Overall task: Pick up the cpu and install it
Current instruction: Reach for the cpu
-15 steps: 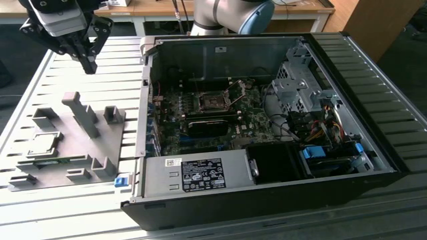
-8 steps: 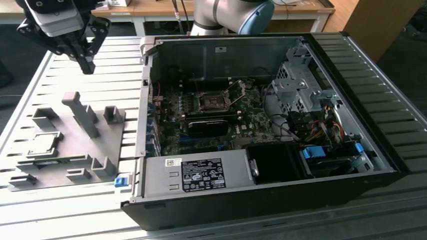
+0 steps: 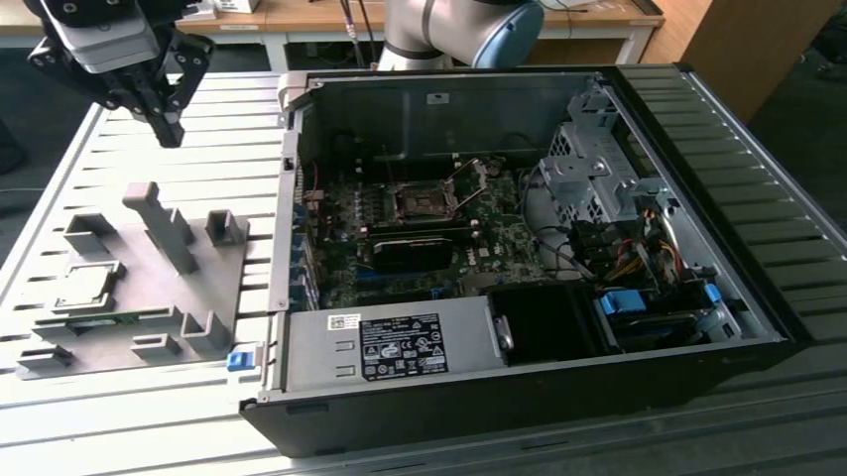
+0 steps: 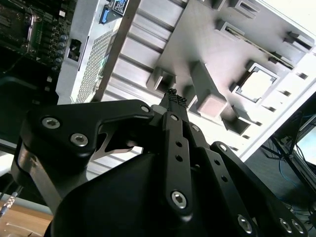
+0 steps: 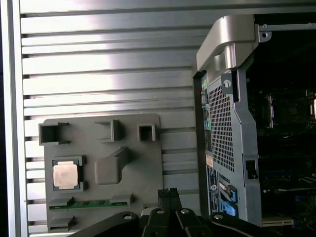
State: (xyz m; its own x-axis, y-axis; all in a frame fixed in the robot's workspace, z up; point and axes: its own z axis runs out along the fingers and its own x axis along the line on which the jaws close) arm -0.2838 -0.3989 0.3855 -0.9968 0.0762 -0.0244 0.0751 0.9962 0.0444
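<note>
The jaws are pressed together and hold nothing. They hang above the counter (image 3: 198,109) near the grey tray (image 3: 153,302) holding the cpu (image 3: 87,284).

Item: cpu (image 5: 65,174), one unit. Small, flat, square chip, pale silvery metal top facing up. You will find it lying level, seated in a square framed pocket near one edge of the grey fixture tray (image 5: 148,163).

Silver ridged tabletop (image 3: 225,149) shining in bright light, pale wooden desks (image 3: 304,15) behind, brown wooden board (image 3: 741,50), dark floor (image 3: 27,99)
</note>
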